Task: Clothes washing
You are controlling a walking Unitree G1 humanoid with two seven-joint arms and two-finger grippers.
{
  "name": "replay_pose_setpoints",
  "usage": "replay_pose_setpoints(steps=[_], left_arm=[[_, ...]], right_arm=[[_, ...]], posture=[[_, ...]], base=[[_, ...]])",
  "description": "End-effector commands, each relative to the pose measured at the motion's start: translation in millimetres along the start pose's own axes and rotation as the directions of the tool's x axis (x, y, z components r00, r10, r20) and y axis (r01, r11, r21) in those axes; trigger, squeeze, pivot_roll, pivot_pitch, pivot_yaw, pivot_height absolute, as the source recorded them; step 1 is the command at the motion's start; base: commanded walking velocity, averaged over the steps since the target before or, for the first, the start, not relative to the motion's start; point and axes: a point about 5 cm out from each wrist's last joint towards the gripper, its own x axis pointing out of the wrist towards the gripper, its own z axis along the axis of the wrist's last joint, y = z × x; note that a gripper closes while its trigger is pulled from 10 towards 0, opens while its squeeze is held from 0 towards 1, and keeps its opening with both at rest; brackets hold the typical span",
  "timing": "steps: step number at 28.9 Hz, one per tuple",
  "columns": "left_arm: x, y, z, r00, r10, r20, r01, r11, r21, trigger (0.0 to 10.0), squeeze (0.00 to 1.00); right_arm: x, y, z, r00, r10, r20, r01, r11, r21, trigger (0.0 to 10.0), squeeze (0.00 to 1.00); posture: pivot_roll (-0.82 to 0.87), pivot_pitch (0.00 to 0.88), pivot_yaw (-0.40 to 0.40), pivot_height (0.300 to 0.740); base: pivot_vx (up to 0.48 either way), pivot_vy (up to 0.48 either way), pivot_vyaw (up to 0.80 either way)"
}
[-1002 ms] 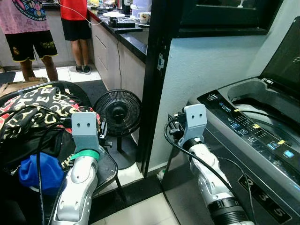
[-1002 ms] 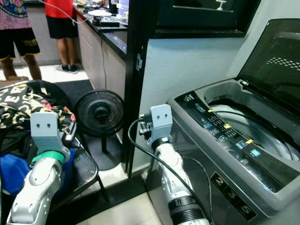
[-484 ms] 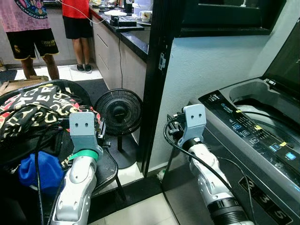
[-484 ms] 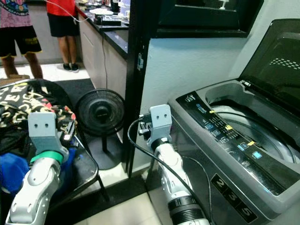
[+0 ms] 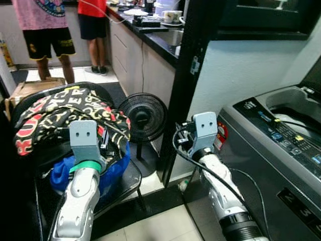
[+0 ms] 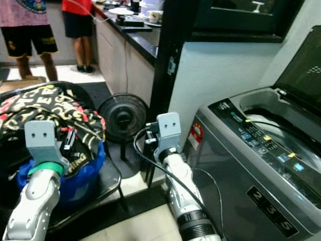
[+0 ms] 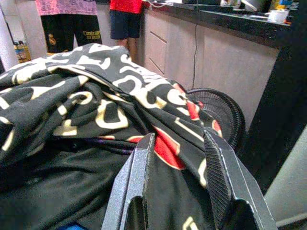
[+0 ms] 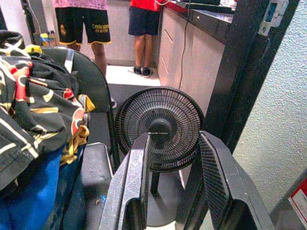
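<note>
A heap of clothes (image 5: 70, 108) lies on a black chair (image 5: 125, 178) left of the washing machine (image 6: 251, 165), with a black floor fan (image 5: 143, 113) standing between the two. The heap stretches longest across the chair seat, sideways to the machine, and stops short of the seat's edge toward the fan. On top is a black garment printed with cream lettering and red patches; a blue garment (image 5: 113, 170) bulges out beneath it. The left gripper (image 7: 180, 143) hangs just in front of the printed garment, fingers (image 7: 218, 167) parted and empty. The right gripper (image 8: 172, 163) hangs apart from the heap, aimed at the fan, fingers spread and empty. The washing machine's lid (image 6: 306, 65) stands open.
</note>
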Motion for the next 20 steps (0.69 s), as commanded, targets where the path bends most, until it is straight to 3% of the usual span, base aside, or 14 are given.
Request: replay_pose_setpoints(steps=[1, 3, 20], left_arm=[[-2.1, -1.2, -2.9, 1.000, -0.003, -0.010, 0.003, 1.000, 0.009, 10.0, 0.00], [-2.3, -0.9, -3.6, 1.000, -0.002, -0.013, 0.002, 1.000, 0.011, 10.0, 0.00], [-1.9, -2.7, -3.1, 1.000, -0.006, -0.016, 0.006, 1.000, 0.000, 10.0, 0.00]], right_arm=[[-1.8, -2.3, -3.6, 1.000, 0.002, -0.011, -0.002, 1.000, -0.014, 10.0, 0.00], [-1.7, -1.7, -3.6, 1.000, 0.005, -0.012, -0.005, 1.000, -0.020, 10.0, 0.00], [-1.0, 0.1, -3.6, 1.000, 0.012, -0.012, -0.012, 1.000, -0.022, 10.0, 0.00]], posture=[[0.02, 0.044, -0.050, 0.740], [0.02, 0.043, -0.050, 0.740], [0.02, 0.044, -0.051, 0.740]], base=[[0.000, 0.000, 0.00], [0.000, 0.000, 0.00], [0.000, 0.000, 0.80]])
